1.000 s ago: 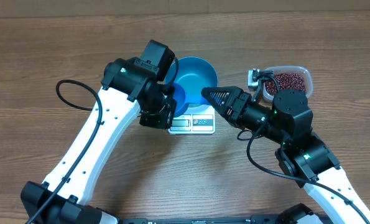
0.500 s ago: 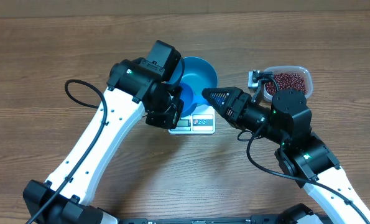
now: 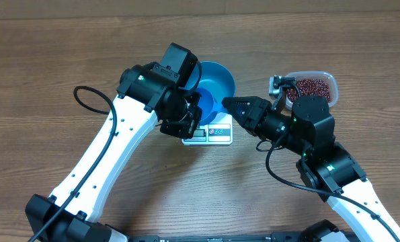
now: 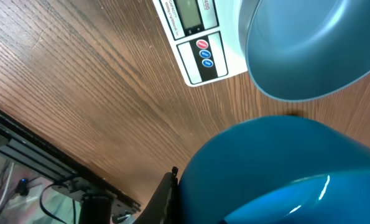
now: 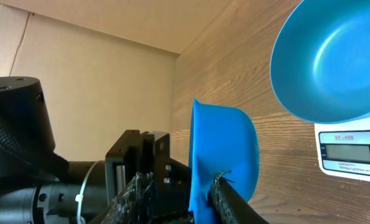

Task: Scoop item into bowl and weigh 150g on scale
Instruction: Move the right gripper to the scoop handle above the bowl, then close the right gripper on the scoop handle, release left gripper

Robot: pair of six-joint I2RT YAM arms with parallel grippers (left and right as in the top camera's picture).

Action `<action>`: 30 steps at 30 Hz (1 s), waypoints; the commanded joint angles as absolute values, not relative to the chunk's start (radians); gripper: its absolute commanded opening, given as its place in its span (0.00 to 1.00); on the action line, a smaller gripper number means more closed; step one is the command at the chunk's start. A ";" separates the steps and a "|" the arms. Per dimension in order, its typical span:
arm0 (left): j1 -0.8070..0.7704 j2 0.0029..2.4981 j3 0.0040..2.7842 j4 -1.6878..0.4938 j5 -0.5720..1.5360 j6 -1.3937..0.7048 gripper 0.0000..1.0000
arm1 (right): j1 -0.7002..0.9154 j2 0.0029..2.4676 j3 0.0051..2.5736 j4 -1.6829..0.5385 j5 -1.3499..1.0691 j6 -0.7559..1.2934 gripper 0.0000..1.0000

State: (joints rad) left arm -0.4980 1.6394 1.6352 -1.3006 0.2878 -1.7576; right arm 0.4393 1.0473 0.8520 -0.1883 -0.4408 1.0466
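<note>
The teal-blue bowl (image 3: 217, 76) (image 4: 309, 50) (image 5: 334, 56) stands on the white scale (image 3: 210, 133) (image 4: 197, 43) (image 5: 349, 152) and shows nothing inside. A bright blue scoop (image 3: 205, 107) (image 4: 284, 168) (image 5: 225, 149) hangs just in front of the bowl. My left gripper (image 3: 189, 115) is shut on it from the left, one finger (image 4: 167, 200) flat against its side. My right gripper (image 3: 228, 103) (image 5: 186, 180) is closing onto the scoop's rim from the right. The item, red-brown beans (image 3: 312, 87), lies in a clear tub (image 3: 331, 81) at the right.
The right arm's wrist camera shows by the tub's left end. The left arm's black cable (image 3: 85, 101) loops over the table. Both arms crowd the space round the scale.
The left arm has carried the scoop a little right, toward the right gripper. The right gripper's jaws are drawing together on the scoop's rim.
</note>
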 commanded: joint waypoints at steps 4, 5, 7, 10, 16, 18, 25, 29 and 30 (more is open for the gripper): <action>-0.505 1.647 1.645 -1.300 0.315 -1.728 0.04 | 0.443 1.046 0.871 -0.204 -0.419 1.040 0.24; -0.505 1.647 1.645 -1.300 0.315 -1.728 0.04 | 0.443 1.046 0.871 -0.204 -0.419 1.040 0.20; -0.505 1.647 1.645 -1.300 0.315 -1.728 0.04 | 0.443 1.046 0.871 -0.204 -0.419 1.040 0.13; -0.506 1.647 1.645 -1.300 0.321 -1.727 0.04 | 0.443 1.046 0.871 -0.204 -0.419 1.040 0.12; -0.506 1.647 1.645 -1.300 0.334 -1.727 0.04 | 0.443 1.046 0.871 -0.204 -0.419 1.040 0.12; -0.506 1.647 1.645 -1.300 0.335 -1.724 0.04 | 0.443 1.046 0.871 -0.204 -0.417 1.040 0.10; -0.506 1.647 1.645 -1.300 0.336 -1.724 0.04 | 0.443 1.046 0.871 -0.204 -0.382 1.048 0.10; -0.506 1.647 1.645 -1.300 0.341 -1.732 0.04 | 0.443 1.046 0.871 -0.204 -0.378 1.048 0.14; -0.506 1.647 1.645 -1.300 0.341 -1.740 0.04 | 0.443 1.046 0.871 -0.204 -0.377 1.048 0.16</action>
State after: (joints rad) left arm -0.4980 1.6394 1.6352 -1.3006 0.3237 -1.7470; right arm 0.4393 1.0473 0.8520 -0.2089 -0.3985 1.0466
